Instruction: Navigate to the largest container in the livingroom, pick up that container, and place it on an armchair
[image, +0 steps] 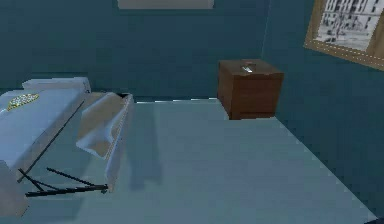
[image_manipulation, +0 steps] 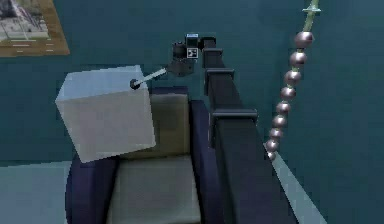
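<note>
A large pale grey box (image_manipulation: 105, 115) hangs at the far end of my gripper (image_manipulation: 137, 83), clear of any surface, so the gripper holds it. In the arm side view the dark arm bar rises from the bottom edge to the two white marker squares (image_manipulation: 190, 48). Below and behind the box stands an armchair (image_manipulation: 150, 190) with dark blue arms and tan cushions. The box's lower edge sits above the seat cushion, toward the chair's left arm.
A framed picture (image_manipulation: 30, 30) hangs on the teal wall, and a string of shiny beads (image_manipulation: 288, 90) runs down at the right. Ahead stand a brown wooden cabinet (image: 250, 88), another framed picture (image: 350, 30), a pale tilted piece of furniture (image: 105, 125) and thin dark rods (image: 65, 182) on the floor.
</note>
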